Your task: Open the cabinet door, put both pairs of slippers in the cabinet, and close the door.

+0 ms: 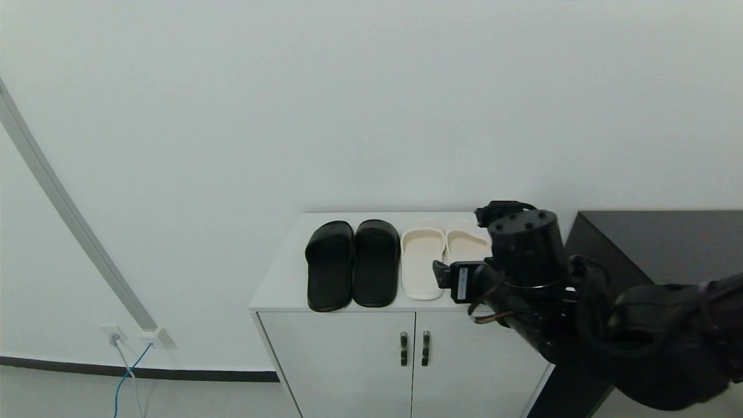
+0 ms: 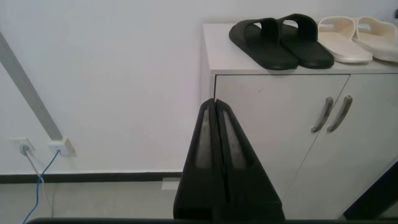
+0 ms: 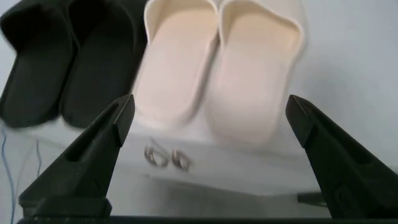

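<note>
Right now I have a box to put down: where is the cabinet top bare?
Bare: the white cabinet top between its left edge and the black slide slippers. Crowded: those and the cream slide slippers lie side by side, the open right gripper by the cream pair.

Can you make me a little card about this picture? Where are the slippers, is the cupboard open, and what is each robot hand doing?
black slippers: side by side on top of the cabinet, left of the white pair
white slippers: on the cabinet top, right beside the black pair
doors: both shut, handles meet in the middle
right gripper: fingers open, over the white slippers, holding nothing
left gripper: fingers shut, empty, facing the cabinet's left front corner
</note>
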Controlling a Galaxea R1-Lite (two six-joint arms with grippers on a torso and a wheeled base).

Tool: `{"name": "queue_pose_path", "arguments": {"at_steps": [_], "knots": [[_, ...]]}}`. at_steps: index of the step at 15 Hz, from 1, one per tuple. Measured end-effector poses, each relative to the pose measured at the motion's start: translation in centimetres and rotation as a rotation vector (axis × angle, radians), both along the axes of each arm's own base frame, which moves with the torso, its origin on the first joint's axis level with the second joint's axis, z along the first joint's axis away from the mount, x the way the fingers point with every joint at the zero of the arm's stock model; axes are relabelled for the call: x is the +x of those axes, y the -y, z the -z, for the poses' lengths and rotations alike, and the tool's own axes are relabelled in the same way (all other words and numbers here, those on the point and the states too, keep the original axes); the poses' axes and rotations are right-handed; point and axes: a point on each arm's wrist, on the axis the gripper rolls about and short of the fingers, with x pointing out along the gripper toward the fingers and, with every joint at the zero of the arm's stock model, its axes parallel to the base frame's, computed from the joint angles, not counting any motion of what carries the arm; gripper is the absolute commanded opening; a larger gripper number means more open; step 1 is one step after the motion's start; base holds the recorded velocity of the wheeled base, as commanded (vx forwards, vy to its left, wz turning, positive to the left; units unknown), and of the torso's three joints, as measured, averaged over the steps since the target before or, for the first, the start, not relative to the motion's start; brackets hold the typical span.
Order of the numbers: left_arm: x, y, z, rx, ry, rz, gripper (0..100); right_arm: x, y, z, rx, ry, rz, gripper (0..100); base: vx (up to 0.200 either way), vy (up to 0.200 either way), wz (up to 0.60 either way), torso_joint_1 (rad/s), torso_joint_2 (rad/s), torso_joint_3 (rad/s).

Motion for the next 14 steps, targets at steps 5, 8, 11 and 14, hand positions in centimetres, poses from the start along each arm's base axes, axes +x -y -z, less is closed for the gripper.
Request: {"name": "queue_pose_path", "arguments": {"at_steps": [5,8,11,14], "knots": [[0.0,0.0,0.0,-0.001,-0.001,0.0,0,6.9,-2.7,3.5,-0.014,0.03,0.136,100,0.0,0.0,0.0,0.0,0.0,0.0],[0.0,0.0,0.0,-0.001,-0.001,0.0,0,9.8,-3.6,5.1,-0.033,0.049,0.181,100,0.0,0.0,0.0,0.0,0.0,0.0],[0.0,0.0,0.0,-0.001,0.0,0.0,0,12.2,-4.0,5.9,-0.057,0.088,0.205,100,0.0,0.0,0.0,0.0,0.0,0.0],[0.0,0.0,0.0,-0.001,0.0,0.001,0,13.9,-4.0,6.6,-0.069,0.105,0.222,100,0.0,0.0,0.0,0.0,0.0,0.0]]}}
